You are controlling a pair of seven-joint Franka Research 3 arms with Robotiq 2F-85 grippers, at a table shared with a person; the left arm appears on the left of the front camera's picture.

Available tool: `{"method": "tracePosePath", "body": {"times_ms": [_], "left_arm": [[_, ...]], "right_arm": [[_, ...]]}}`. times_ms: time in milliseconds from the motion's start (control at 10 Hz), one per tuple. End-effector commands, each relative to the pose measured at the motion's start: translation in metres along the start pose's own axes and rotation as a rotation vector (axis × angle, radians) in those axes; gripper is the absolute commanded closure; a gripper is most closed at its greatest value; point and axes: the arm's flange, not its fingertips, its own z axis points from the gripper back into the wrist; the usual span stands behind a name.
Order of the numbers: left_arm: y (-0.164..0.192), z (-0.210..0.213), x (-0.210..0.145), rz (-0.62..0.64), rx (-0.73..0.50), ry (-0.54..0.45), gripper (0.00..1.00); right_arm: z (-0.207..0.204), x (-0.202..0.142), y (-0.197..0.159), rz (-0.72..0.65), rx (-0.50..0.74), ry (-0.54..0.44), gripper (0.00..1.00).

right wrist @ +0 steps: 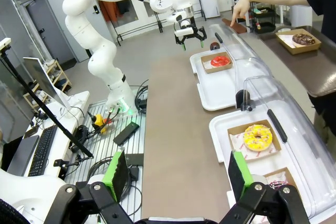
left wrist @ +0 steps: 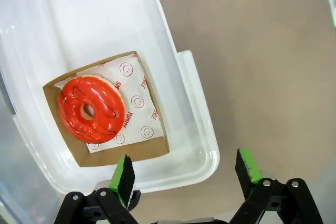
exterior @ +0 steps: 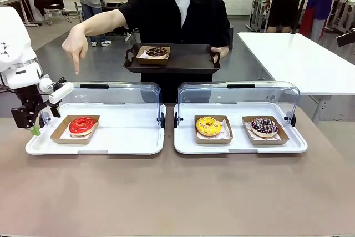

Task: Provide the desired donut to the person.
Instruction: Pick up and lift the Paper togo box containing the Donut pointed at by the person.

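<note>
A red-iced donut (exterior: 82, 125) lies in a cardboard tray at the left end of the left white tray (exterior: 127, 142). The person in the black overshirt points a finger (exterior: 74, 56) down toward it. Their other hand holds a dark serving tray (exterior: 177, 62) carrying a chocolate donut (exterior: 157, 52). My left gripper (exterior: 32, 121) hangs open just left of the white tray. In the left wrist view the left gripper (left wrist: 185, 171) is open above the tray's corner, with the red donut (left wrist: 90, 109) ahead. My right gripper (right wrist: 177, 177) is open over the table near the right white tray and holds nothing.
The right white tray (exterior: 238, 145) holds a yellow sprinkled donut (exterior: 208, 126) and a dark sprinkled donut (exterior: 264, 127). Clear lids (exterior: 119, 95) stand open behind both trays. A white table (exterior: 299, 59) stands at the far right. The brown tabletop (exterior: 177, 192) in front is bare.
</note>
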Motion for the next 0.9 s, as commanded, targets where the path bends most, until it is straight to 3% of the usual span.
{"method": "tracePosePath", "body": {"times_ms": [0,800], "left_arm": [[0.001,-0.02,0.0,0.027,0.028,0.028,0.0],[0.012,-0.078,-0.005,0.052,0.033,0.066,0.0]], "right_arm": [[0.0,0.001,0.001,0.005,0.007,-0.004,0.0],[0.0,0.001,0.001,0.005,0.007,-0.004,0.0]]}}
